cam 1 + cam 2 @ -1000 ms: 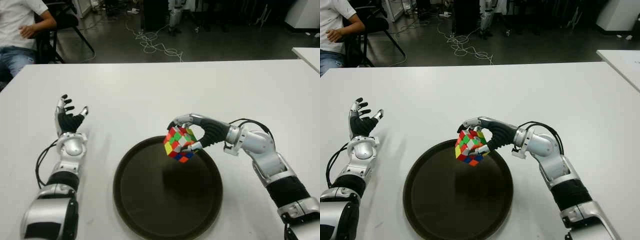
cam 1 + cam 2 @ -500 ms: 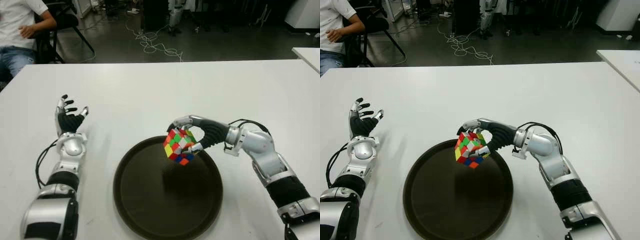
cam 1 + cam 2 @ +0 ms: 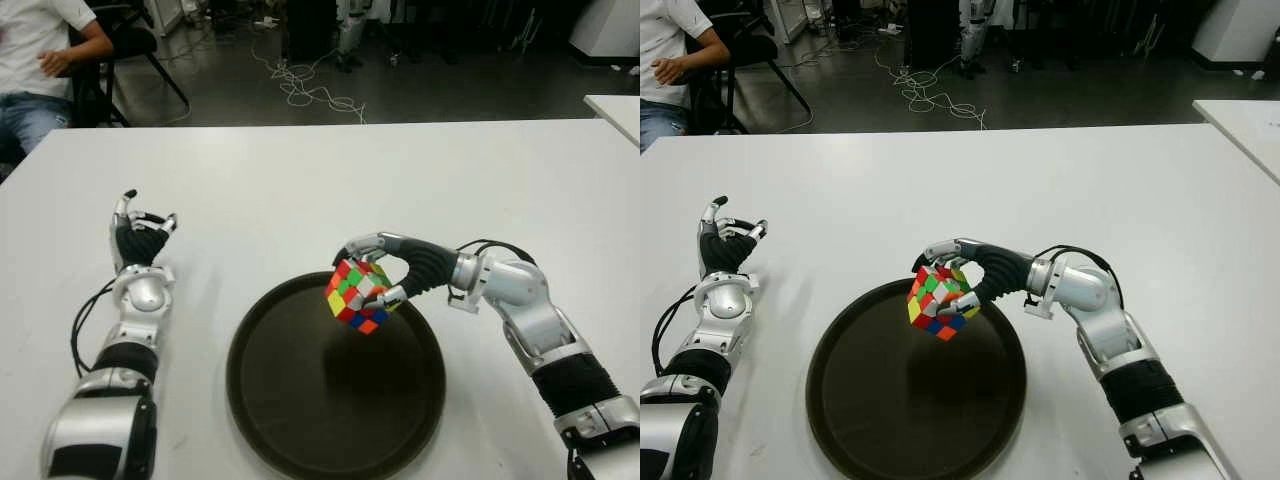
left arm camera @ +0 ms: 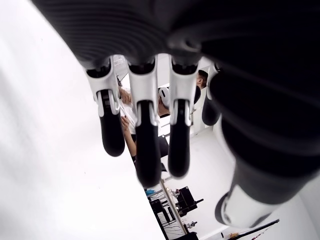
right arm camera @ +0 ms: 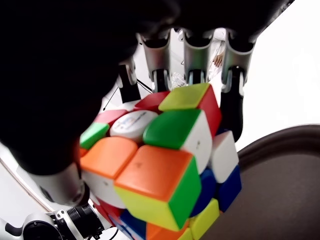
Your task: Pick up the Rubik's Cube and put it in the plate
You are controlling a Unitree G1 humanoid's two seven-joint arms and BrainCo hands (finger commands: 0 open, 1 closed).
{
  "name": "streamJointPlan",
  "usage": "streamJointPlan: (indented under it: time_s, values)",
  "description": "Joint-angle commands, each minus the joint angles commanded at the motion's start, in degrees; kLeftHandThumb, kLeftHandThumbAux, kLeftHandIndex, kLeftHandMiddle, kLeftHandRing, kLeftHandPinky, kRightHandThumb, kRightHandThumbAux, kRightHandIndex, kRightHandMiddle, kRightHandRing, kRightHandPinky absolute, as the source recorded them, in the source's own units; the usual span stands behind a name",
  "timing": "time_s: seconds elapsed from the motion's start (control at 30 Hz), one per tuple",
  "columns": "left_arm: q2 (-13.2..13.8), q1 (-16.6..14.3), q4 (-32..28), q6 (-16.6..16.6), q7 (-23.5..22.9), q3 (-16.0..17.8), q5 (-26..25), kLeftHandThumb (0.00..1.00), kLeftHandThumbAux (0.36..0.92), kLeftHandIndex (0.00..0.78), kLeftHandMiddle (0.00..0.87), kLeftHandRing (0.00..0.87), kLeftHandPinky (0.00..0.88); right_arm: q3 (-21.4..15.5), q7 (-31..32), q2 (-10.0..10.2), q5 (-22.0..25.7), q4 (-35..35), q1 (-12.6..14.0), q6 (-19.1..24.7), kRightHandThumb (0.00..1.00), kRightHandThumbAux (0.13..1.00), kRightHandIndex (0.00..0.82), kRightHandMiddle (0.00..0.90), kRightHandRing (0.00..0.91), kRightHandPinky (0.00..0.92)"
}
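Since 1 s ago the right hand (image 3: 372, 270) has carried the Rubik's Cube (image 3: 358, 295) slightly further over the plate (image 3: 300, 420), and the left hand (image 3: 138, 240) has drawn its fingers inward from the wider spread it showed then.

The Rubik's Cube sits tilted in the right hand, 1 corner pointing down, held in the air above the far rim of the plate and not touching it. The right wrist view shows the fingers (image 5: 198, 60) wrapped over the far side of the cube and the thumb pressed on the near side, so the hand is closed firmly around it. The dark round plate lies on the white tabletop (image 3: 300, 180), directly in front of the robot, with its inside bare.

The left hand shows well to the left of the plate, above the tabletop, its fingers (image 4: 145, 145) partly curled and holding nothing. A person (image 3: 40, 60) sits on a chair beyond the far left corner of the tabletop, and cables (image 3: 310, 85) lie on the floor behind it.
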Motion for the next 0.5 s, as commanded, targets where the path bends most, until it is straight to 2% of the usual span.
streamJointPlan:
  time_s: [0.03, 0.2, 0.33, 0.43, 0.47, 0.5]
  values:
    - [0.0, 0.0, 0.0, 0.1, -0.1, 0.0, 0.0, 0.035, 0.8, 0.136, 0.647, 0.739, 0.77, -0.2, -0.5, 0.4, 0.1, 0.2, 0.2, -0.6, 0.688, 0.724, 0.439, 0.814, 0.817, 0.808]
    - [-0.1, 0.1, -0.2, 0.1, -0.2, 0.1, -0.2, 0.029, 0.789, 0.127, 0.567, 0.706, 0.727, -0.9, -1.9, 1.8, 0.6, 1.1, 0.7, -2.0, 0.684, 0.725, 0.436, 0.803, 0.812, 0.803]
    - [-0.2, 0.1, -0.4, 0.2, -0.3, 0.2, -0.3, 0.042, 0.784, 0.127, 0.584, 0.724, 0.755, -1.3, -1.9, 2.6, 1.6, 1.6, 0.9, -2.3, 0.68, 0.727, 0.433, 0.782, 0.802, 0.797]
    - [-0.3, 0.2, -0.7, 0.3, -0.3, 0.3, -0.4, 0.051, 0.786, 0.13, 0.661, 0.759, 0.781, -1.9, -1.5, 3.8, 3.6, 2.2, 1.1, -2.5, 0.677, 0.728, 0.429, 0.67, 0.715, 0.721]
    - [-0.4, 0.2, -0.8, 0.3, -0.4, 0.3, -0.5, 0.053, 0.787, 0.131, 0.675, 0.765, 0.785, -2.1, -1.1, 4.1, 4.3, 2.4, 1.1, -2.6, 0.451, 0.711, 0.402, 0.552, 0.587, 0.584]
    - [-0.4, 0.2, -0.9, 0.3, -0.4, 0.3, -0.5, 0.053, 0.787, 0.132, 0.684, 0.769, 0.787, -2.2, -0.9, 4.3, 4.8, 2.5, 1.1, -2.7, 0.296, 0.702, 0.384, 0.477, 0.504, 0.495]
